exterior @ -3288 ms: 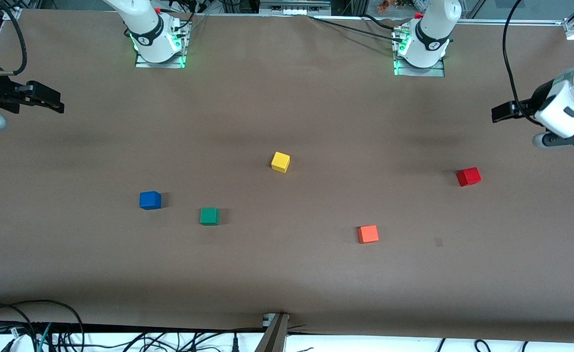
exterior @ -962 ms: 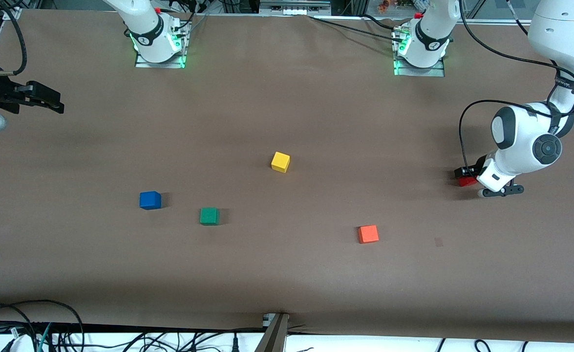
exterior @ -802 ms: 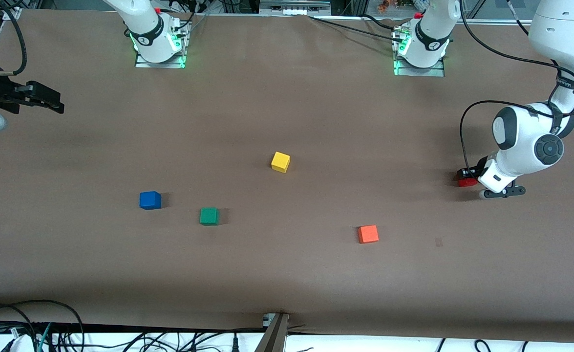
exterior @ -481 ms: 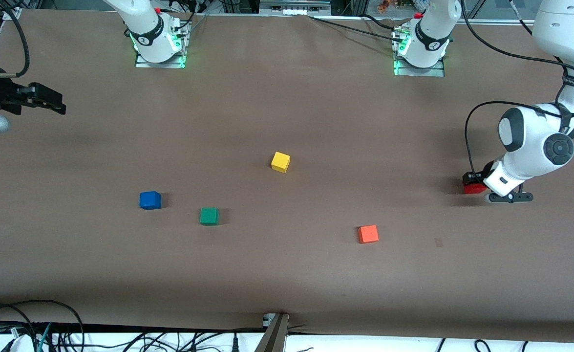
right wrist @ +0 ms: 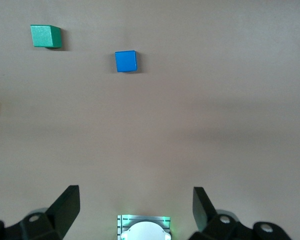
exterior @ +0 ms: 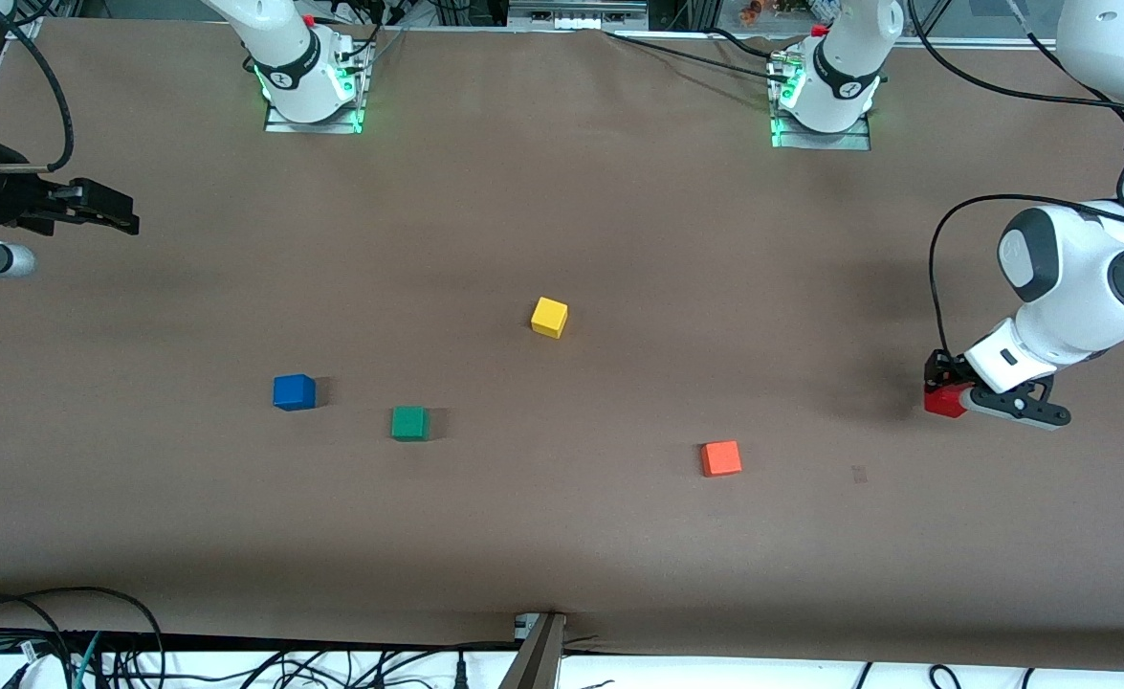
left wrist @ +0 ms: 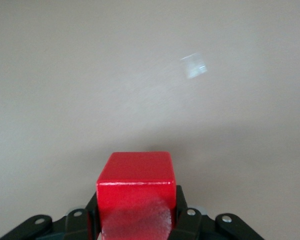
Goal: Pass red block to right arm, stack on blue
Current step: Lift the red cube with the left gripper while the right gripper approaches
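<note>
- The red block (exterior: 942,401) sits clamped between the 2 fingers of the left pincer (exterior: 944,388), at the left arm's end of the counter (exterior: 562,536); the left wrist view shows the block (left wrist: 135,192) pinched on both sides, with only bare counter (left wrist: 150,75) past it.
- From the front view alone, whether the red block rests on the counter or is lifted just off it cannot be told.
- The orange cube (exterior: 720,458) is the nearest loose cube to the red block, lying toward the right arm's end from it and a little nearer to the front camera.
- The yellow cube (exterior: 549,317) lies well apart from the red block, farther from the front camera and near the middle of the counter.
- The green cube (exterior: 409,423) lies farther from the red block than the orange cube does, toward the right arm's end.
- The blue (exterior: 294,392) cube lies farthest from the red block of the 4 loose cubes, just beside the green cube and toward the right arm's end.
- The right pincer (exterior: 102,206) hangs over the counter's edge at the right arm's end, well apart from the red block; its fingers (right wrist: 65,207) stand wide apart and hold nothing.
- The right wrist view looks over the blue (right wrist: 126,61) cube and the green cube (right wrist: 45,36).
- There are no containers here: each of the 4 loose cubes stands alone on the bare counter.
</note>
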Robot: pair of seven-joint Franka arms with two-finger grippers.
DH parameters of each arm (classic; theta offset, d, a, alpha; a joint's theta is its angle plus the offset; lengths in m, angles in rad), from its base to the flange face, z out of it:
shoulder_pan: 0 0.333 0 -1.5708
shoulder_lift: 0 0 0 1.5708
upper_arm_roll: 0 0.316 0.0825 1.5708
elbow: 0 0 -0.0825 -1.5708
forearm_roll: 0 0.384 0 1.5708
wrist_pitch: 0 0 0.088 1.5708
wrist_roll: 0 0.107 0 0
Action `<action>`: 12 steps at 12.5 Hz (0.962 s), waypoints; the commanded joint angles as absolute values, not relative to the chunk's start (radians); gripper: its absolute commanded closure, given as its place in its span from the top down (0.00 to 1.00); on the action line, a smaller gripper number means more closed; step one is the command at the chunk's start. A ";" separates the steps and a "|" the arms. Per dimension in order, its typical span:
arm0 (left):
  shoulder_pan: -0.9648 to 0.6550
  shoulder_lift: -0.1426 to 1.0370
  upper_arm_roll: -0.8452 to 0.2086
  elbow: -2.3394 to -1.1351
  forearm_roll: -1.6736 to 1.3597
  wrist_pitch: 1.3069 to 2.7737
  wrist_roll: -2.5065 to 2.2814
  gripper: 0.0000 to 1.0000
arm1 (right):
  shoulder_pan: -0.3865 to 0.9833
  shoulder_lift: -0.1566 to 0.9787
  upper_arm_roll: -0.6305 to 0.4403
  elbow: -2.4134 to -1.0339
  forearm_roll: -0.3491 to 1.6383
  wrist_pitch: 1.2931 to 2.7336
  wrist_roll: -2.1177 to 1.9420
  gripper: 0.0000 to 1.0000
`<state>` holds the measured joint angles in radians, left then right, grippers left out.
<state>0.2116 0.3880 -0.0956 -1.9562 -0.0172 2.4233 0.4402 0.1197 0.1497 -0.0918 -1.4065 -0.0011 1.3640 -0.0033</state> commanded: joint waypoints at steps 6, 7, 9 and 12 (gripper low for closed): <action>0.227 0.408 -0.152 -1.942 -0.670 2.217 1.190 0.12 | 0.123 0.219 -0.080 -1.388 0.047 1.362 -0.009 1.00; 0.227 0.402 -0.152 -1.942 -0.743 2.130 1.225 0.12 | 0.121 0.230 -0.080 -1.388 0.099 1.362 -0.009 1.00; 0.213 0.405 -0.159 -1.916 -0.884 1.949 1.270 0.10 | 0.112 0.267 -0.083 -1.388 0.211 1.362 -0.011 1.00; 0.219 0.410 -0.248 -1.878 -1.020 1.889 1.428 0.06 | 0.120 0.317 -0.080 -1.387 0.320 1.362 -0.011 1.00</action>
<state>0.2100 0.4026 -0.2067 -1.9122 -0.9485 1.9380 1.3414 0.1215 0.2836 -0.0831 -1.4068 0.2564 1.3666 -0.0033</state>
